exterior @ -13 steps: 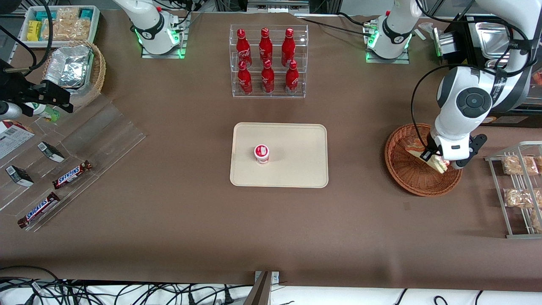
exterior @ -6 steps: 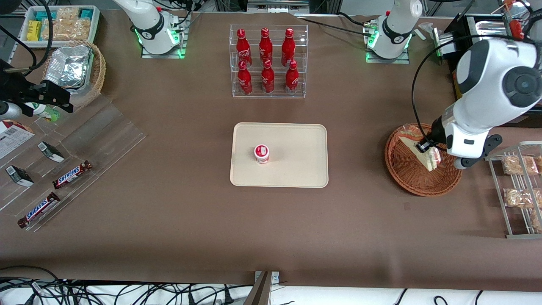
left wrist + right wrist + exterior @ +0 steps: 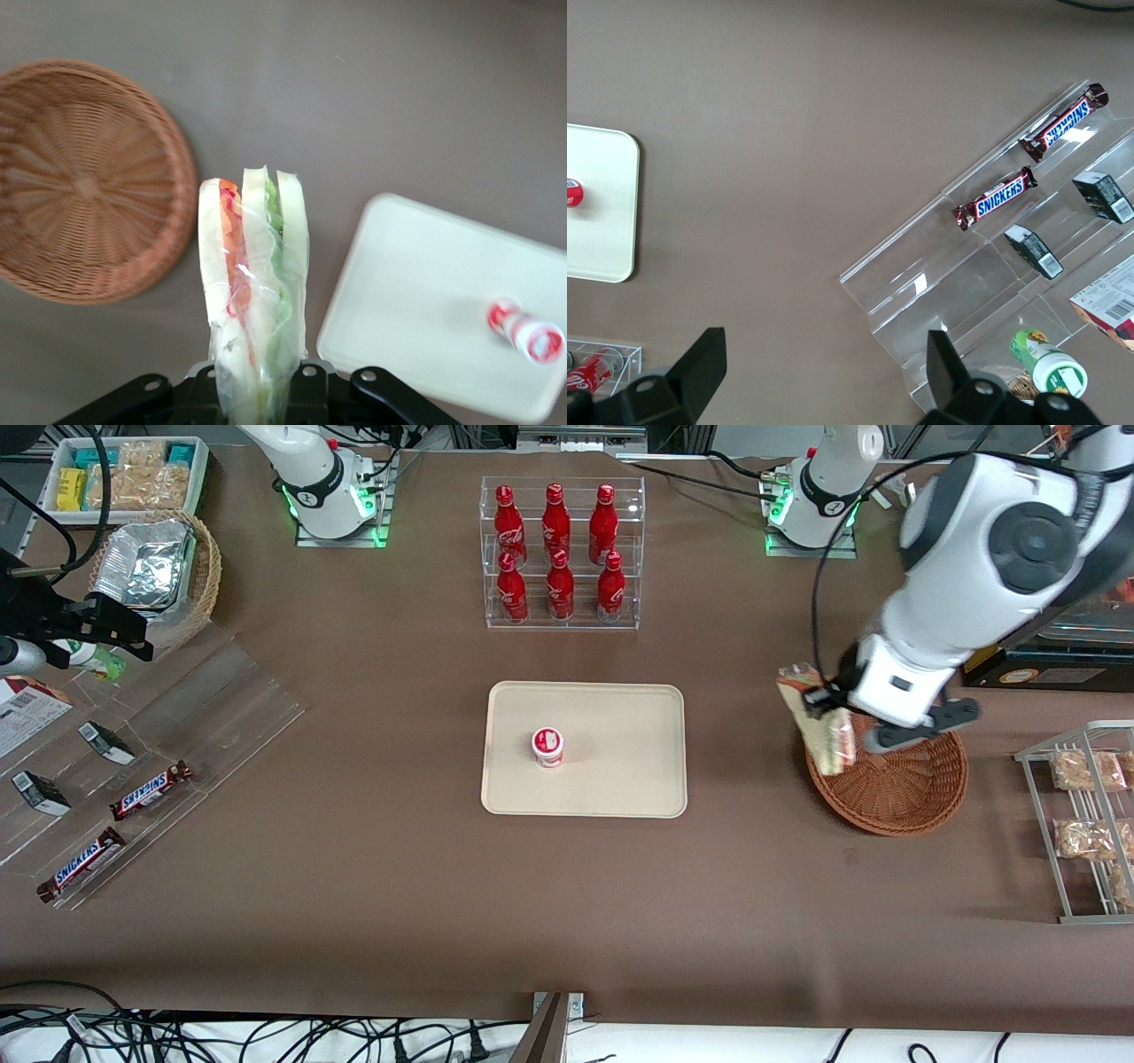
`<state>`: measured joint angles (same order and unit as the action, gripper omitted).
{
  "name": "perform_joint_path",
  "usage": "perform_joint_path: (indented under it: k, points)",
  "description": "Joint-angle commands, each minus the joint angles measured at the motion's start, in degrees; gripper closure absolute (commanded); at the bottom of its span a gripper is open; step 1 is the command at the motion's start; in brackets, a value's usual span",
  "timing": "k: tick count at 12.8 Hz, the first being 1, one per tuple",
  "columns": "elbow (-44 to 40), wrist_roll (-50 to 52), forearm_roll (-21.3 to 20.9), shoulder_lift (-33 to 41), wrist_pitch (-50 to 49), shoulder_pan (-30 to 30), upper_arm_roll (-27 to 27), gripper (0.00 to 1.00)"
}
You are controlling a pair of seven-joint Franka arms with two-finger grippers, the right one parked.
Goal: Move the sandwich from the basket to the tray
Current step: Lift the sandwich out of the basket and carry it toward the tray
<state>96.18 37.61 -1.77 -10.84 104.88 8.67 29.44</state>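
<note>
while clamped in the gripper (image 3: 828, 707), the sandwich (image 3: 820, 722) hangs above the basket (image 3: 904, 797) rim.

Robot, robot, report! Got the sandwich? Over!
Gripper shut on sandwich, lifted over basket rim. Tray ahead; small cup standing on it.

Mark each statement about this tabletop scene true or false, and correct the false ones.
1. The gripper holds the sandwich in the air. True.
2. The sandwich lies flat in the basket. False: it is lifted, at the basket's rim on the side toward the tray.
3. The tray already carries a small red-and-white cup. True.
4. The basket holds a second sandwich. False: nothing shows inside it.
5. Six red bottles stand in a clear rack. True.
</note>
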Motion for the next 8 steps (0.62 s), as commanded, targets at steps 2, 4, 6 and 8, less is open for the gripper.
perform_joint_path:
  k: [2, 4, 6, 8]
  points:
    - [-2.31, -1.92, -3.22, -4.36, -0.38, -4.43, 3.96, 1.00]
    - [-2.31, -1.92, -4.56, -7.08, 2.77, -8.21, 3.96, 1.00]
    - [-2.14, -1.75, -4.65, -9.45, 6.46, -11.29, 3.79, 0.99]
    - [-1.88, -1.04, -5.26, -10.95, 8.93, -13.23, 3.78, 0.99]
